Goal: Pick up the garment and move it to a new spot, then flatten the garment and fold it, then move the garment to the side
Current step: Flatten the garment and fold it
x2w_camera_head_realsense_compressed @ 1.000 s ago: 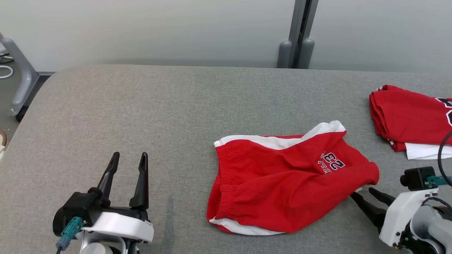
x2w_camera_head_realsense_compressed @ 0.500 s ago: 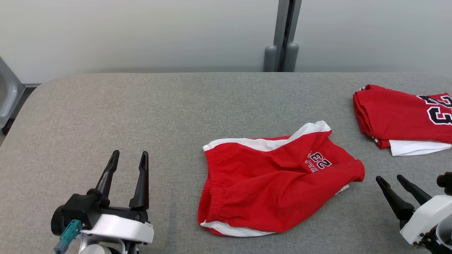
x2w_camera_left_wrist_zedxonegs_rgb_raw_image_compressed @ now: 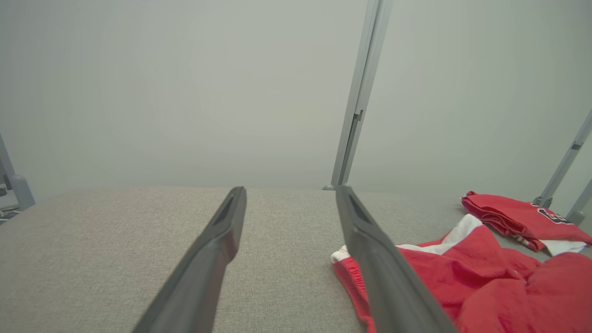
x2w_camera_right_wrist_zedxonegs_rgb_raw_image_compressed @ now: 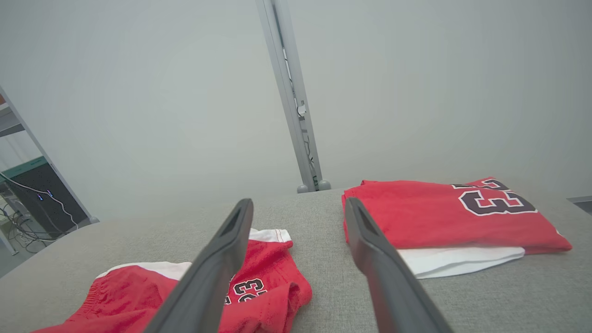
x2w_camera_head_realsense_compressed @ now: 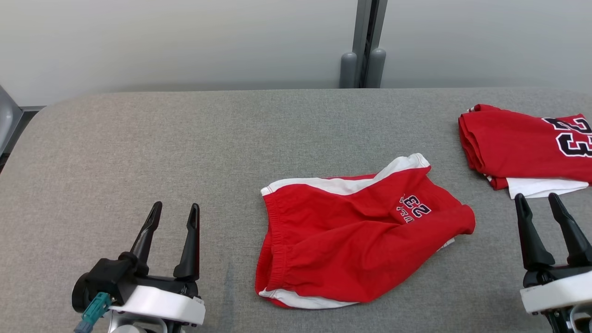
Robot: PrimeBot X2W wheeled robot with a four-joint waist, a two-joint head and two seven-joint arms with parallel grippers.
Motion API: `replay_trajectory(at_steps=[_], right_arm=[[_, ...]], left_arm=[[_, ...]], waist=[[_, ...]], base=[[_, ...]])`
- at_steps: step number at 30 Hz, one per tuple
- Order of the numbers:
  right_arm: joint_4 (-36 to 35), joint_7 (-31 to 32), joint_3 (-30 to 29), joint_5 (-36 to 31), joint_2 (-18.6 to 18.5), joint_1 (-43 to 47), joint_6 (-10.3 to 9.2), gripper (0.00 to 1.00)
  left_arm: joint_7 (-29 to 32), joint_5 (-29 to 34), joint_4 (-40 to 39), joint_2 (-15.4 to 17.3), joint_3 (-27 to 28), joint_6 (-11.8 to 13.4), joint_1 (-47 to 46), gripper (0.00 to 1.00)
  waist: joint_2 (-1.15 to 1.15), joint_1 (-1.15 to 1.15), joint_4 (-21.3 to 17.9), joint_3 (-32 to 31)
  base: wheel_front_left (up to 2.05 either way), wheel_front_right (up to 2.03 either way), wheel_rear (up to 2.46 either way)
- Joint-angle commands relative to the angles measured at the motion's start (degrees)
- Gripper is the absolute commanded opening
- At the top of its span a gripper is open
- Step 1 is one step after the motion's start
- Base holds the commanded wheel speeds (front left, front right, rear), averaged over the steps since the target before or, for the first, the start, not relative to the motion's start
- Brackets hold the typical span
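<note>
Your left gripper (x2w_camera_head_realsense_compressed: 176,206) sits at the lower left of the head view. Its two dark fingers are spread wide with nothing between them, and they point away from you across the grey table (x2w_camera_head_realsense_compressed: 138,138). Your right gripper (x2w_camera_head_realsense_compressed: 535,198) stands at the lower right with its fingers just as wide and empty, pointing the same way.

You find the red shorts (x2w_camera_head_realsense_compressed: 351,249) lying on the table between the two grippers, closer to the near edge than to the far one. The gathered waistband faces your left gripper, with a strip of bare table between them. A white band runs along the far edge of the shorts, and a white hem shows at the near left corner. A small dark 23 is printed toward the right end and reads upside down from the head. The cloth is rumpled, with creases across the middle and the right end bunched up.

At the far right you see a folded red jersey (x2w_camera_head_realsense_compressed: 518,143) with a large dark number, apart from the shorts. A white cloth (x2w_camera_head_realsense_compressed: 541,187) sticks out from under its near edge. Your right fingertips come up just beside that white cloth, but they do not touch it.

Behind the table a grey post (x2w_camera_head_realsense_compressed: 365,41) rises against the pale wall (x2w_camera_head_realsense_compressed: 185,41).
</note>
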Motion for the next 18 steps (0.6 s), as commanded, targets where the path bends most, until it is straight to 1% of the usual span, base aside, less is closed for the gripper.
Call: replay_trajectory(at_steps=[1,4,8,9,12,14,18], right_arm=[[-1.4,-0.3,-1.7,-1.9,1.1,1.2,0.05,1.0],[-4.0,-0.3,-4.8,-5.3,3.8,3.2,0.05,1.0],[-8.7,-0.3,-7.1,-8.2,5.8,3.6,0.05,1.0],[-8.7,-0.3,-7.1,-8.2,5.8,3.6,0.05,1.0],[-12.7,-0.3,-7.8,-9.4,7.4,3.5,0.05,1.0],[-13.8,-0.3,-7.5,-9.9,7.7,4.1,0.05,1.0],[-13.0,-0.3,-6.8,-10.2,7.5,4.8,0.05,1.0]], left_arm=[[-0.2,-0.3,0.1,0.2,0.1,-0.1,0.3,1.0],[-0.2,-0.9,0.2,0.2,-0.1,0.1,0.5,1.0],[-0.2,-1.3,-0.1,0.2,0.0,0.4,1.0,1.0],[-0.2,-1.3,-0.1,0.2,0.0,0.4,1.0,1.0],[-0.2,-1.5,-0.7,0.2,0.2,0.5,1.4,1.0],[-0.2,-1.6,-1.0,0.2,0.3,0.4,1.5,1.0],[-0.2,-1.7,-1.4,0.2,0.0,0.5,1.5,1.0]], waist=[[0.0,0.0,0.1,0.0],[0.0,0.0,0.2,-0.1],[0.0,0.0,0.0,0.0],[0.0,0.0,0.0,0.0],[0.0,0.0,-0.3,0.2],[0.0,0.0,-0.5,0.3],[0.0,0.0,-0.5,0.4]], base=[[0.0,0.0,0.0],[0.0,0.0,0.0],[0.0,0.0,0.0],[0.0,0.0,0.0],[0.0,0.0,0.0],[0.0,0.0,0.0],[0.0,0.0,0.0]])
